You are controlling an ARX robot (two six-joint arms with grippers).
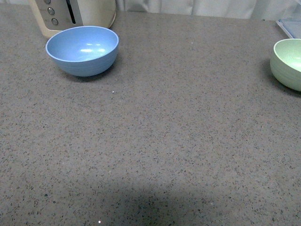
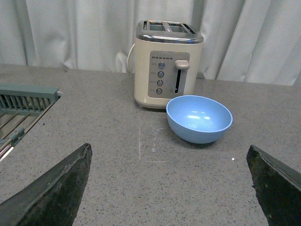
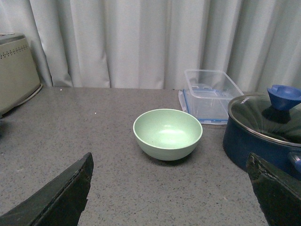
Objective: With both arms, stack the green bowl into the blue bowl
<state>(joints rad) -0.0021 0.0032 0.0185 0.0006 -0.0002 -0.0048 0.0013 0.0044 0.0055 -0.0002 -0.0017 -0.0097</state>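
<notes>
The blue bowl (image 1: 82,49) stands upright and empty at the far left of the grey counter; it also shows in the left wrist view (image 2: 199,118). The green bowl (image 1: 289,63) stands upright and empty at the far right edge of the front view, partly cut off; it shows whole in the right wrist view (image 3: 167,133). My left gripper (image 2: 171,186) is open and empty, well short of the blue bowl. My right gripper (image 3: 171,188) is open and empty, well short of the green bowl. Neither arm shows in the front view.
A cream toaster (image 2: 166,63) stands just behind the blue bowl, also in the front view (image 1: 70,15). A dish rack (image 2: 23,106) lies off to one side. A clear plastic container (image 3: 209,94) and a dark blue lidded pot (image 3: 265,129) stand near the green bowl. Curtains hang behind.
</notes>
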